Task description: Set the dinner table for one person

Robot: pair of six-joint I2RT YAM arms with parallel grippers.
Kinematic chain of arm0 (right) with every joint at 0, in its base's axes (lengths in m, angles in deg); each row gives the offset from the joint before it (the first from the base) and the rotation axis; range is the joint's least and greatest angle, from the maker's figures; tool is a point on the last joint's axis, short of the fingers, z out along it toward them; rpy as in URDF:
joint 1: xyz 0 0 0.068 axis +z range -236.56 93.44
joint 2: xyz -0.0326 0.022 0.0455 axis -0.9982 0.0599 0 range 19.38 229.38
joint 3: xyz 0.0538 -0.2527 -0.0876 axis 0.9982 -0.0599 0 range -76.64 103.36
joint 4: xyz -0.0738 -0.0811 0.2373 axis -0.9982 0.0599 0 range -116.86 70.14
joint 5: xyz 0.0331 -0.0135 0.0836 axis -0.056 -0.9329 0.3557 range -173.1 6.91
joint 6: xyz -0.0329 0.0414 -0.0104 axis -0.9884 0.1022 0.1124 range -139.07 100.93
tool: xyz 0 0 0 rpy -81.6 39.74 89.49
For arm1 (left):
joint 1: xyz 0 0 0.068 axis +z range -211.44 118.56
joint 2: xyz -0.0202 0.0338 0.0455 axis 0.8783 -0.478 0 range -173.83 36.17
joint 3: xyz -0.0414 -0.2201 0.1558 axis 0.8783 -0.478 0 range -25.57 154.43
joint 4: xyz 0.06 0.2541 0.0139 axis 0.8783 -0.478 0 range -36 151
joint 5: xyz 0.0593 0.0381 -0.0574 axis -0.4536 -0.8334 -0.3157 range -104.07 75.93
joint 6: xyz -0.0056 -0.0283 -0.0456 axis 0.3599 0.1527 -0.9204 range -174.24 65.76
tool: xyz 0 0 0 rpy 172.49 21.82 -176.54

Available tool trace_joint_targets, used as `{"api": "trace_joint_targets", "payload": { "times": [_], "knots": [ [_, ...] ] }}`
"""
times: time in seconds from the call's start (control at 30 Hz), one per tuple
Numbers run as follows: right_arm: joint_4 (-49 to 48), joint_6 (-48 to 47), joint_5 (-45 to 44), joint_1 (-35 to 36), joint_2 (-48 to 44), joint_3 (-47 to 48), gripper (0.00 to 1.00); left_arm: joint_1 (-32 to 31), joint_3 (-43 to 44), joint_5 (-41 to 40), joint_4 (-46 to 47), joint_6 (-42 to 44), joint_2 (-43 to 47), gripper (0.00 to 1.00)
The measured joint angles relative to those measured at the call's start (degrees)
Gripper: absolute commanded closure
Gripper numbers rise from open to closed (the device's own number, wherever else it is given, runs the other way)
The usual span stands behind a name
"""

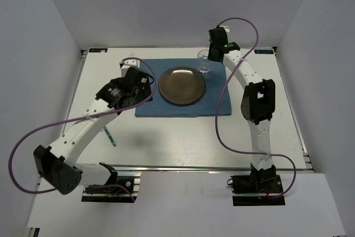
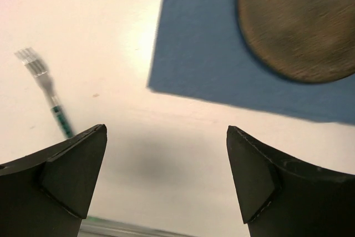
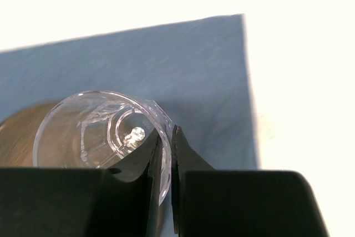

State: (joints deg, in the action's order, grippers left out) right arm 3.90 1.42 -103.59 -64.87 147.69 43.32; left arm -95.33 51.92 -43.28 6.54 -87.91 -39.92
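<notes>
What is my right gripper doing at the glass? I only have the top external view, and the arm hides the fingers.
Observer: The right wrist view shows the right gripper shut on the wall of the glass, one finger inside the rim and one outside.
Operator: And the left gripper, has it got the fork?
Observer: No. In the left wrist view the left gripper is open with nothing between its fingers. The fork lies on the dinner table.
</notes>
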Motion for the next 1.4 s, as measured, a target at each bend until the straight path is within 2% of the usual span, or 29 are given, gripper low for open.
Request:
{"api": "trace_joint_targets", "payload": {
  "times": [0.3, 0.47, 0.53, 0.57, 0.63, 0.67, 0.7, 0.77, 0.97, 1.03, 1.2, 1.3, 1.4],
  "knots": [
    [0.48, -0.76, 2.99, -8.2, 7.34, 7.93, 1.0, 0.09, -17.03, -3.23, 2.1, 3.26, 12.55, 0.02],
    [-0.48, -1.01, 5.14, -8.81, 10.67, 10.03, 0.99, 0.31, -19.76, -2.95, 2.82, 3.3, 13.68, 0.02],
    [-0.79, -0.96, 5.95, -8.83, 11.21, 10.01, 0.89, 0.35, -19.8, -2.58, 3.58, 3.3, 13.68, 0.02],
    [-0.94, -0.94, 6.14, -8.81, 11.37, 10.01, 0.69, 0.35, -19.8, -2.25, 3.96, 3.43, 13.68, 0.02],
    [-1.44, -0.66, 6.71, -8.72, 11.58, 10.01, 0.5, 0.35, -19.8, -1.75, 4.35, 3.67, 13.62, 0.02],
    [-1.84, -0.35, 6.82, -8.72, 11.67, 10.03, 0.33, 0.35, -19.82, -1.55, 4.52, 3.72, 13.53, 0.02],
    [-2.23, -0.2, 6.93, -8.72, 11.69, 10.05, 0.3, 0.35, -19.82, -1.38, 4.7, 3.78, 13.49, 0.02],
    [-2.54, 0.11, 7.04, -8.72, 11.69, 10.16, 0.11, 0.35, -19.85, -1.22, 5.05, 3.91, 13.29, 0.02],
    [-2.43, 0.15, 7.17, -8.72, 10.54, 10.51, 0.11, 0.35, -20.02, -1.27, 5.2, 3.89, 13.16, 0.02],
    [-2.49, 0.31, 7.65, -8.94, 6.95, 7.43, 0.11, 0.35, -20.02, -1.97, 4.92, 3.39, 13.16, 0.02],
    [-2.43, 1.22, 8.02, -11.06, -15.39, -14.21, 0.11, 0.35, -20.02, -5.16, 3.34, 1.38, 13.68, 0.02],
    [-3.65, 3.17, 4.74, -13.68, -29.31, -25.92, 0.11, 0.39, -20.02, -5.73, 3.34, 1.14, 15.06, 0.02],
    [-4.76, 6.43, 0.68, -16.17, -39.19, -37.92, 0.11, 0.39, -20.02, -5.75, 3.45, 1.14, 15.91, 0.02]
  ]
}}
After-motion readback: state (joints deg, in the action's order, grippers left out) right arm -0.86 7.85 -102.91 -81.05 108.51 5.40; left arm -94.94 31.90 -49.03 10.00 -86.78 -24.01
